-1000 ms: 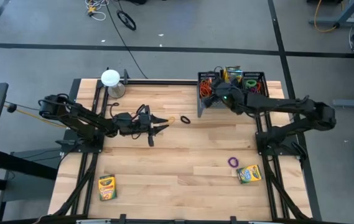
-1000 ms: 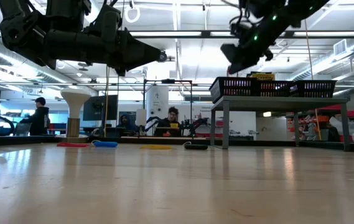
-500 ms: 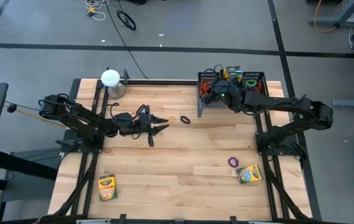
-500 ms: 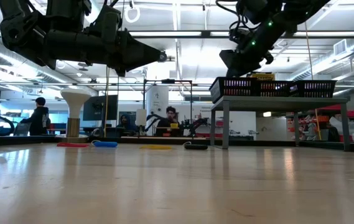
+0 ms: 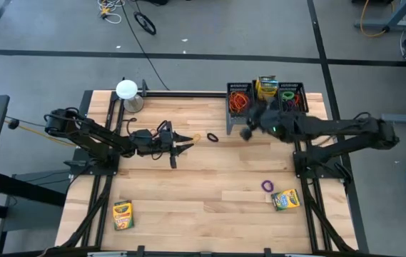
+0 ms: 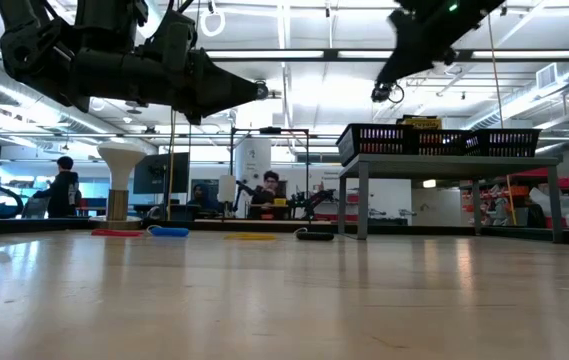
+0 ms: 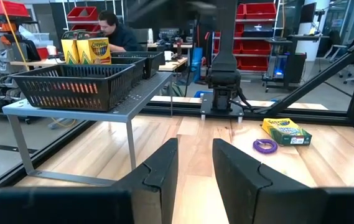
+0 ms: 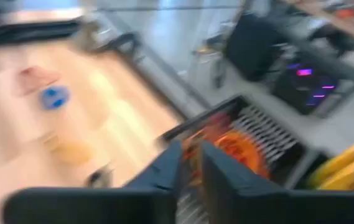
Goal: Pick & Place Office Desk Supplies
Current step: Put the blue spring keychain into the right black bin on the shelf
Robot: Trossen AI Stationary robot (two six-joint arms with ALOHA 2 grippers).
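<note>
The right gripper (image 5: 245, 133) has pulled back off the black wire-mesh rack (image 5: 265, 98) to hang over the table beside it, its fingers a narrow gap apart with nothing between them. The left gripper (image 5: 188, 145) has stayed over the table's middle, slightly parted and empty. The right wrist view is blurred, showing orange rubber bands (image 8: 239, 149) in the rack; a purple band (image 5: 267, 185) and crayon box (image 5: 285, 200) lie near the table's front right.

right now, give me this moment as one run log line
right gripper in front of rack, nothing visibly held | left gripper open, hovering mid-table | black band on table
</note>
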